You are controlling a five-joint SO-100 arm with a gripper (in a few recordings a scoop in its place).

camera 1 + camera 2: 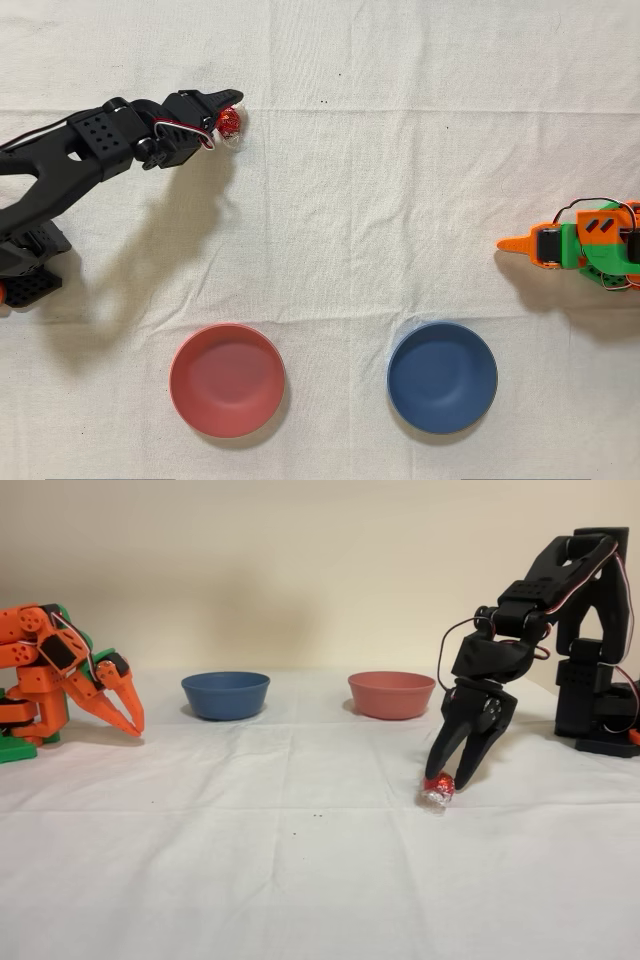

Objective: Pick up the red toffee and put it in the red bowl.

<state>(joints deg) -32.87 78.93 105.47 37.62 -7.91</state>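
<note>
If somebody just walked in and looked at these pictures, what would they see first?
Probably the black arm's gripper, reaching down to the white cloth with its fingers around the shiny red toffee, at the right of the fixed view. Next, the two bowls side by side: the red bowl and the blue bowl, both along the bottom of the overhead view and both with nothing inside. The bright orange arm sits idle on the other side.

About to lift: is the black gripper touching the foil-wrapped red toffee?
Touching. In the fixed view, the black gripper has its fingertips on either side of the shiny red toffee, no gap visible.
</note>
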